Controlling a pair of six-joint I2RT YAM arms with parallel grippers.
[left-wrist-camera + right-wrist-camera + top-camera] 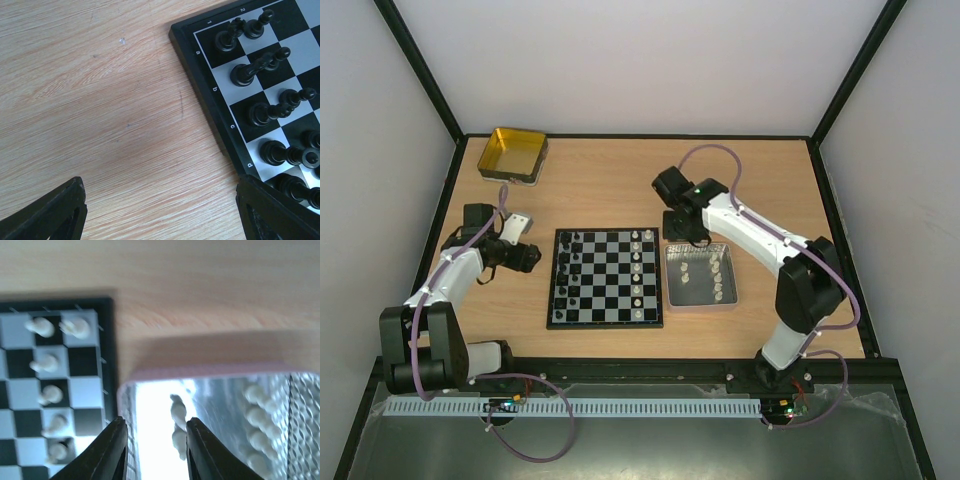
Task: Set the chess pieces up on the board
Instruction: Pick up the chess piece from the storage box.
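Chess pieces [570, 270] in three groups. Yellow tin [510, 172] at far left corner of desk [610, 190]. Left hand [160, 220] over bare desk just beside left edge of board [605, 285]; fingers spread wide, holding nothing. Black pieces [250, 70] fill board's two left columns. White pieces [638, 270] stand in right columns. Silver tray [705, 307] just beside board's right edge; spare white pieces [718, 272] inside. Right hand [156, 455] above tray's far left corner, fingers narrowly parted. View blurred: apparently gripping nothing.
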